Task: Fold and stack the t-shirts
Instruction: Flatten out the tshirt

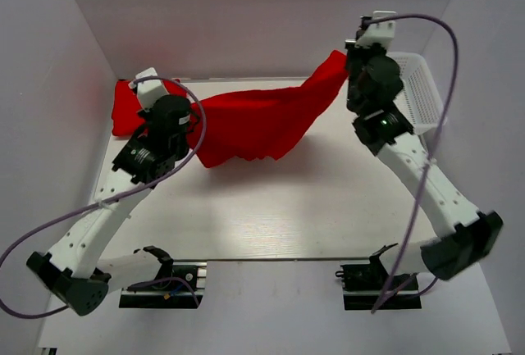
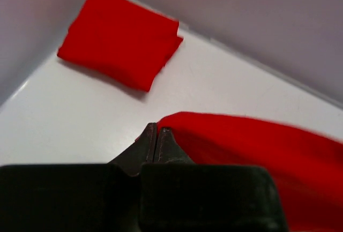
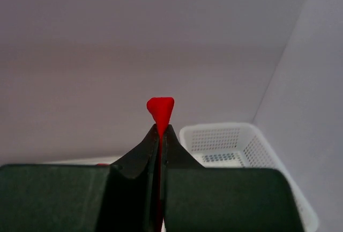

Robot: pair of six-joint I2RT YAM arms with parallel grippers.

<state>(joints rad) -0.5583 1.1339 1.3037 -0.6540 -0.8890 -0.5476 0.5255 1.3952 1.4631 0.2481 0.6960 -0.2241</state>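
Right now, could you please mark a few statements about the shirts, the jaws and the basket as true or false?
1. Both pairs of jaws grip one spread shirt. True.
2. A folded shirt lies in the far left corner. True.
3. The basket stands at the far left. False: it stands at the far right.
4. The right jaws are open. False: they are shut on a tip of red cloth.
5. The folded shirt lies in the basket. False: it lies on the table, at the opposite side from the basket.
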